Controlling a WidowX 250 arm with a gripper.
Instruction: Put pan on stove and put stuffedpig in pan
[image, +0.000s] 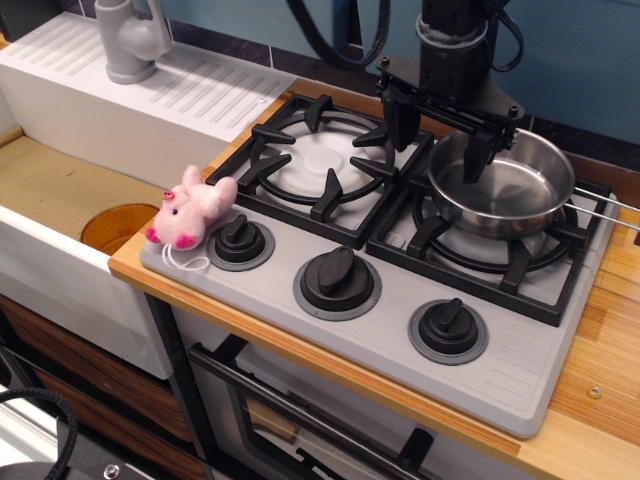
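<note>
Jaws spread, the gripper (441, 140) straddles the pan's (500, 185) rim on the grey stove (390, 330), wooden counter (590, 400) beneath.

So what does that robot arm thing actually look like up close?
It is mostly black, with a light grey ring around the column. A round column comes down from the top of the picture to a flat, wide black crossbar studded with small bolts, and the gripper ends in two slim, tapered fingers hanging from that bar. Thick black cables loop beside the column. No markings show.
</note>
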